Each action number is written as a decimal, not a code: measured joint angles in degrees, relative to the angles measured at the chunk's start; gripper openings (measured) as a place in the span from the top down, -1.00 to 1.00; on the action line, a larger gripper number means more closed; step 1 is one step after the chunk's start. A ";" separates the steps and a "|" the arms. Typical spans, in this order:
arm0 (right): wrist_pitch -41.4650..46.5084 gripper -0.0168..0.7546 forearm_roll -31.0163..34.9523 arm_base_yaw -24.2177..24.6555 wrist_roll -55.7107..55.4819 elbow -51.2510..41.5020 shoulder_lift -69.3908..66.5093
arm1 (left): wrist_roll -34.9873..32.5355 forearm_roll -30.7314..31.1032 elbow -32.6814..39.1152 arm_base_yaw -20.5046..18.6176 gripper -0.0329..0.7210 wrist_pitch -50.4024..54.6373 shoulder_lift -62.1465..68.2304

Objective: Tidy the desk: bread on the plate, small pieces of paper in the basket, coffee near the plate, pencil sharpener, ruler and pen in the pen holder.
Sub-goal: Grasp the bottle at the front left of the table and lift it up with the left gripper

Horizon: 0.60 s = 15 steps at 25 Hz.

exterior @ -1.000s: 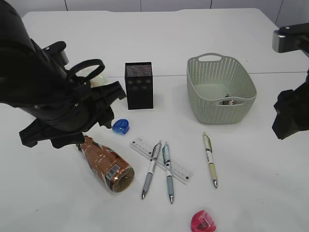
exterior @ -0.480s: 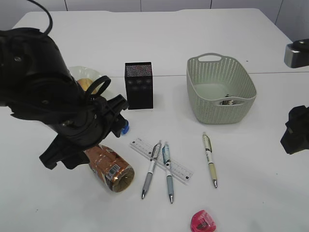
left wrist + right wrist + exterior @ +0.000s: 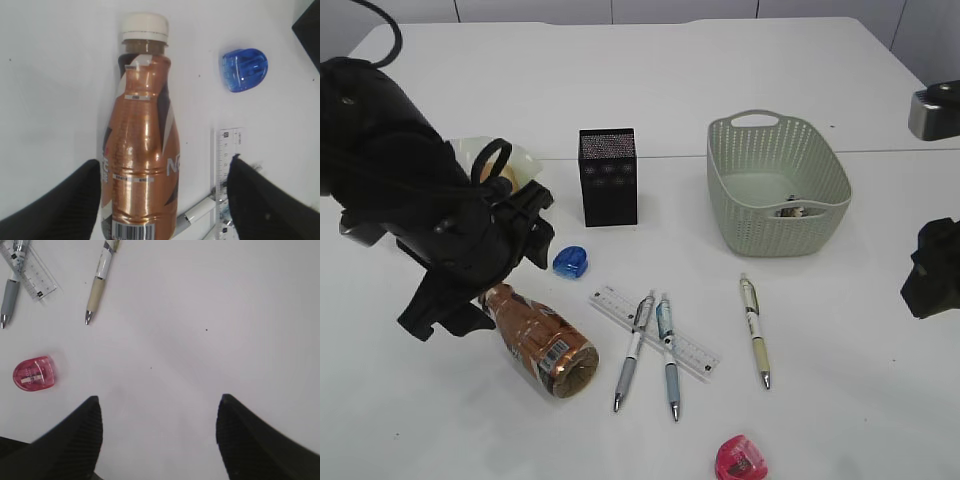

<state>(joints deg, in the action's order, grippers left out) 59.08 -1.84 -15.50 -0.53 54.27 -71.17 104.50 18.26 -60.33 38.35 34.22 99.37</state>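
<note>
Two views agree: exterior shows my left jaws [image 3: 160, 195] open on either side of the bottle's neck; wrist shows them spread wide astride the bottle [image 3: 142, 150], not touching. Right jaws [image 3: 157, 435] open over bare bench [image 3: 210, 315].

A copper-brown coffee bottle [image 3: 540, 340] with a white cap is lying on its side on the tabletop; a blue pencil sharpener [image 3: 570, 262] is sitting just beyond its neck; a clear ruler [image 3: 655, 332] is lying slantwise with two grey pens [image 3: 632, 351] crossing over it; a cream pen [image 3: 754, 329] is lying apart to the right; a pink sharpener [image 3: 741, 458] is resting near the front edge; the black mesh pen holder [image 3: 608, 176] is standing upright; the pale green basket [image 3: 776, 182] is holding scraps of paper; the plate [image 3: 496, 160] is carrying bread.
</note>
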 joint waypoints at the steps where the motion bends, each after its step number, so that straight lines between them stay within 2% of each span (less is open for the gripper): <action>1: -0.09 -0.39 0.00 0.00 0.00 0.00 0.00 | -0.17 -0.45 0.00 0.00 -0.61 0.00 0.37; 7: -0.33 -0.39 0.00 0.00 0.00 0.00 0.00 | -4.25 -4.86 0.00 0.00 -0.61 -0.19 3.47; 15: -0.43 -0.39 0.00 0.00 0.00 0.00 0.00 | -5.42 -5.23 0.00 0.00 -0.61 -0.99 5.93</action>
<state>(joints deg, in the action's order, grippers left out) 58.66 -1.84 -15.50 -0.53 54.27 -71.17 99.08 13.03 -60.33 38.35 33.23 105.30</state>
